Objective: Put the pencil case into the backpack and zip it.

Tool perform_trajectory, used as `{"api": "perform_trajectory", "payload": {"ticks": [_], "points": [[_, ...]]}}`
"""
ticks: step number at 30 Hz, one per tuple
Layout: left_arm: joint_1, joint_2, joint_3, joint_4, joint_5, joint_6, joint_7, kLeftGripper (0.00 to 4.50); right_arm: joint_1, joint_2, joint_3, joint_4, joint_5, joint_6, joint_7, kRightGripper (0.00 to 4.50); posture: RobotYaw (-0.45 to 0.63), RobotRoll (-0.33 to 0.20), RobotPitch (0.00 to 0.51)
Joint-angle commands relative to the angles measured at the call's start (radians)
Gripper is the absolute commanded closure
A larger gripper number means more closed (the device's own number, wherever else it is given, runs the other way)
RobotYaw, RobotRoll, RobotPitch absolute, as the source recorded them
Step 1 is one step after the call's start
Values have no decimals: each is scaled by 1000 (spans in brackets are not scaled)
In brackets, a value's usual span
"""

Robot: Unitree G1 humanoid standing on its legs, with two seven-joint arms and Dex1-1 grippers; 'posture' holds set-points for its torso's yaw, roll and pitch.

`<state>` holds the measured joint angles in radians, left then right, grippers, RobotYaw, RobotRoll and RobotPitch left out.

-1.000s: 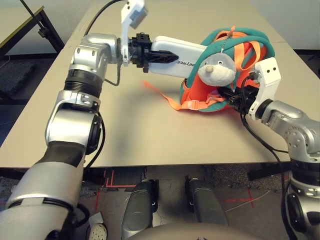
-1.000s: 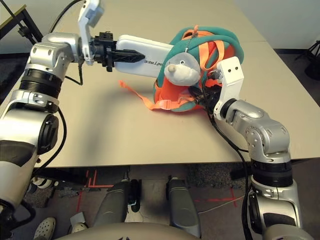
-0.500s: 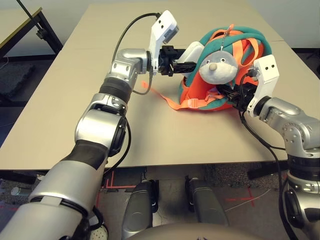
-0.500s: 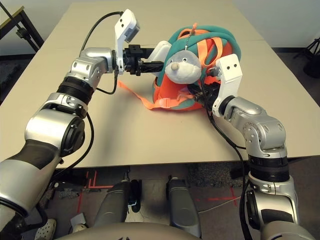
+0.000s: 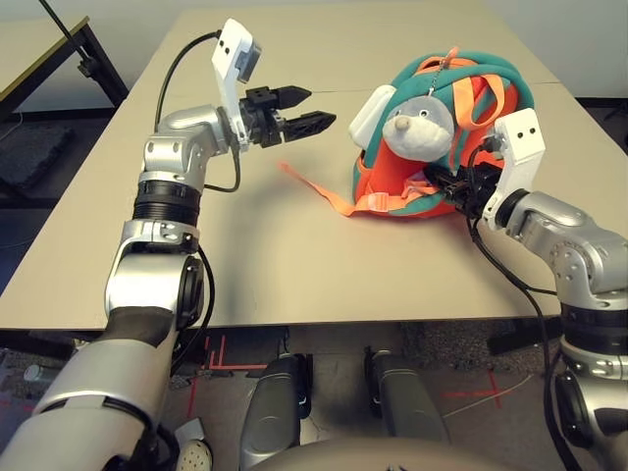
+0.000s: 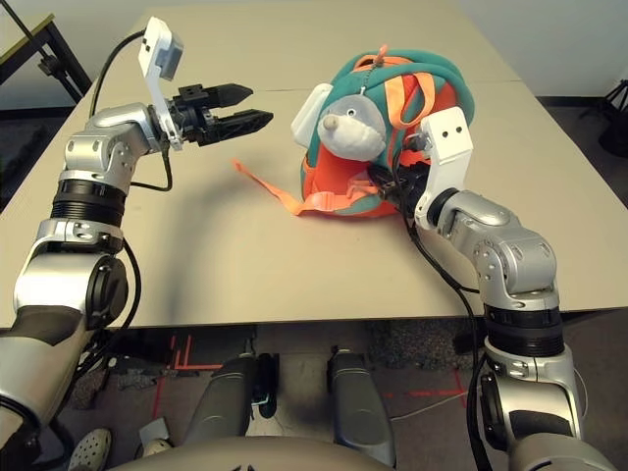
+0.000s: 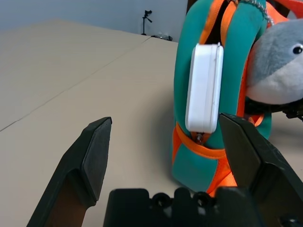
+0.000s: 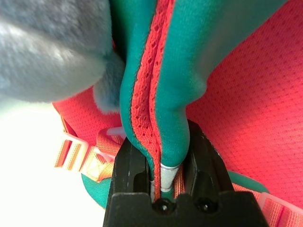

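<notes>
Was at the insertion step: had the case (image 7: pixel 204 87) lodged in the open bag (image 7: pixel 189 38), one end jutting out, depth inside hard to judge. Held the left gripper (image 5: pixel 322 106) spread, apart from the case; pinched the bag's teal trim (image 8: pixel 175 94) with the right gripper (image 8: pixel 163 135). Needed a push inward before zipping.

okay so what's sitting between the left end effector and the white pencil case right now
Just bare tabletop: the left eye view shows nothing lying between the left end effector and the pencil case.
</notes>
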<state>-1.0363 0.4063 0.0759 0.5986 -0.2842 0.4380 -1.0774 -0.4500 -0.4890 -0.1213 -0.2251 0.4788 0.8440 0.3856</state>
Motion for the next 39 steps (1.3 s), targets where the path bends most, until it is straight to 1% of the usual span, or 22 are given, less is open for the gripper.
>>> {"api": "perform_trajectory", "payload": {"ticks": [1, 4, 13, 14, 20, 23, 30, 35, 39], "points": [[24, 7, 2, -39, -24, 32, 8, 0, -7, 6, 14, 18, -14, -1, 5, 3749, -153, 0, 131], [19, -1, 13, -34, -34, 32, 30, 590, -5, 7, 14, 18, -18, -1, 8, 3749, -156, 0, 131], [-4, -26, -8, -4, -35, 14, 32, 4201, 0, 11, 11, 13, -25, -1, 8, 3749, -168, 0, 128], [-8, -33, -13, 3, -34, 13, 29, 4478, 0, 11, 11, 12, -26, -1, 8, 3749, -168, 0, 128], [-45, -91, -26, 68, -29, -16, 27, 4500, 4, 12, 6, 14, -31, -4, 8, 3749, -172, 0, 125], [-75, -137, -35, 113, -25, -35, 27, 4500, 5, 13, 5, 14, -33, -4, 6, 3749, -178, 0, 122], [-159, -242, -54, 336, 21, -128, 36, 4500, -2, 23, 7, 22, -41, -8, 6, 3749, -177, 0, 119], [-203, -317, -74, 487, 78, -214, 85, 4500, -14, 31, 15, 34, -48, -15, 8, 3749, -179, 0, 117], [-217, -342, -67, 537, 96, -258, 108, 4500, -17, 37, 17, 34, -53, -19, 7, 3749, -194, 0, 114]]}}
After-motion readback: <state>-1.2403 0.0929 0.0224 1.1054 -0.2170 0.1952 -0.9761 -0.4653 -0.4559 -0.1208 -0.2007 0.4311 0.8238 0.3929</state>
